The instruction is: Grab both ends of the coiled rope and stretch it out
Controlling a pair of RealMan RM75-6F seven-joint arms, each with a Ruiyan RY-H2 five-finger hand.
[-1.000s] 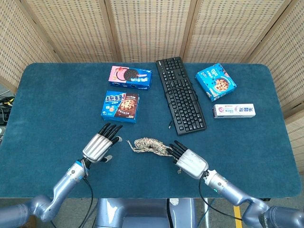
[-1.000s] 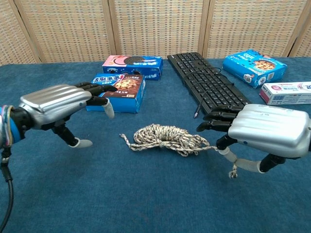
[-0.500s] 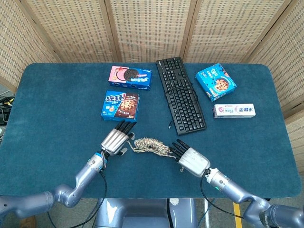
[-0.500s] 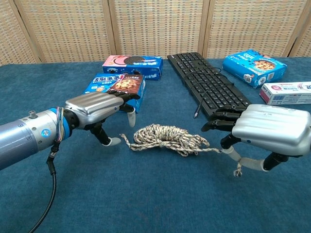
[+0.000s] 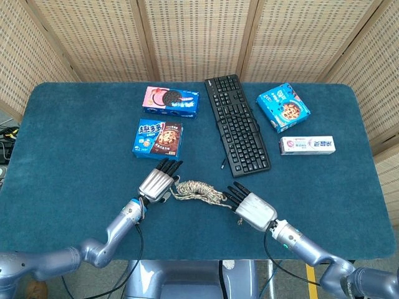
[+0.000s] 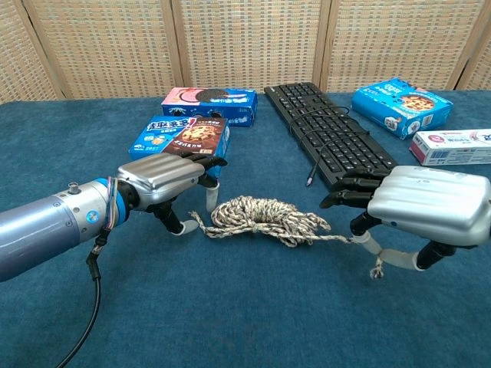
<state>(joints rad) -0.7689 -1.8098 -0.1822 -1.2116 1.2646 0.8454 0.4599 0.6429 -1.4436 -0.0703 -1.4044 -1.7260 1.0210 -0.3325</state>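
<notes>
The coiled rope [image 5: 197, 189] [image 6: 262, 215] lies on the blue table near the front edge. My left hand [image 5: 158, 182] [image 6: 163, 178] is at the coil's left side, fingers spread. The rope's loose left end [image 6: 196, 220] lies between its thumb and a finger, not visibly gripped. My right hand [image 5: 255, 209] [image 6: 430, 204] is at the coil's right side. A strand runs from the coil in under its fingers, and it pinches the rope's right end, whose frayed tip [image 6: 375, 269] hangs below.
A black keyboard [image 5: 237, 123] with its cable lies just behind the right hand. Two cookie boxes [image 5: 158, 138] [image 5: 171, 101] sit behind the left hand. Another blue box [image 5: 282, 107] and a toothpaste carton [image 5: 307, 145] are at the back right.
My left hand has moved right and forward from open table to the coil's left end. The right hand shifted slightly right, pulling its strand straighter.
</notes>
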